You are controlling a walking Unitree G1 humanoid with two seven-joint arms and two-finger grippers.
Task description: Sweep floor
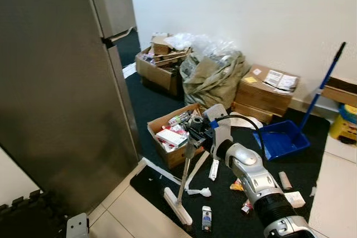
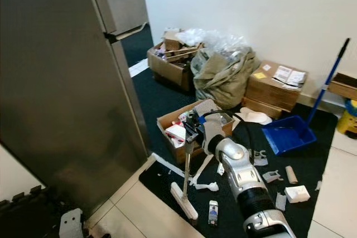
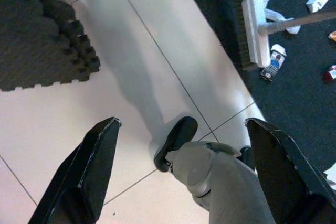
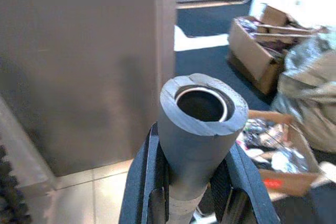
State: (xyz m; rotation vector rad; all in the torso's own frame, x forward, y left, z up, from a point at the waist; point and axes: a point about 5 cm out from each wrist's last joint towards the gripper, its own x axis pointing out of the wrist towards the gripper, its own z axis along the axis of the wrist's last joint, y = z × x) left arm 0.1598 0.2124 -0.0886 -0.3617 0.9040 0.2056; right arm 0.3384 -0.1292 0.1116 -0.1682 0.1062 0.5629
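Even, fairly bright indoor light fills the room, and the white wall reads pale without harsh glare. The grey fridge door carries a dull, smeared sheen. Head views are sharp. In the right wrist view the broom handle's end looms fairly sharp against a blurred background. A soft shadow falls across the floor tiles.
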